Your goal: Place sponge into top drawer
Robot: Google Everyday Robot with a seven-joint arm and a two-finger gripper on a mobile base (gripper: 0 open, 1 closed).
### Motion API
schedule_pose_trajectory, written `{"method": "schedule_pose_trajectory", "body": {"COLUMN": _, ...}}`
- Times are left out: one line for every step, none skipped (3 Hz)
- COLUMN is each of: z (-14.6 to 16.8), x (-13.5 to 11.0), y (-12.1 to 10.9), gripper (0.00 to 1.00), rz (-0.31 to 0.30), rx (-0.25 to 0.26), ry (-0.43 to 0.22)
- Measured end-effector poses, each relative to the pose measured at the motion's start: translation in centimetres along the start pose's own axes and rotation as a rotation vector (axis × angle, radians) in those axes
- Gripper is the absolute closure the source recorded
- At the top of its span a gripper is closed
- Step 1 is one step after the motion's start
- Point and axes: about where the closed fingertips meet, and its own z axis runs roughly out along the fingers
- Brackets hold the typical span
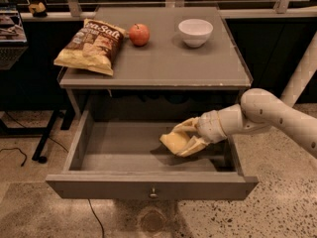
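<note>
Grey desk (168,66), grey drawer (124,186). White-cream claw (190,139), inside drawer at right, opens at pale yellow sponge (172,142). Red apple (139,34), white bowl (195,31), yellow-brown chip bag (91,46). Speckled floor (277,202).

Speckled floor (277,202), grey table (168,58), dark wall (270,48), floor cable (15,150), end effector (185,139) right of centre.
</note>
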Motion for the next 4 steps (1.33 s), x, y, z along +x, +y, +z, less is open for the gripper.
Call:
{"method": "schedule_pose_trajectory", "body": {"z": -0.05, "x": 0.09, "y": -0.01, "gripper": 0.58, "rz": 0.002, "rx": -0.002, "ry": 0.001}}
{"method": "schedule_pose_trajectory", "body": {"z": -0.04, "x": 0.09, "y": -0.01, "gripper": 0.35, "rz": 0.002, "rx": -0.002, "ry": 0.001}}
{"method": "schedule_pose_trajectory", "body": {"z": -0.04, "x": 0.09, "y": -0.01, "gripper": 0.11, "rz": 0.002, "rx": -0.002, "ry": 0.001}}
{"method": "schedule_pose_trajectory", "body": {"z": -0.04, "x": 0.09, "y": -0.01, "gripper": 0.00, "rz": 0.002, "rx": -0.002, "ry": 0.001}}
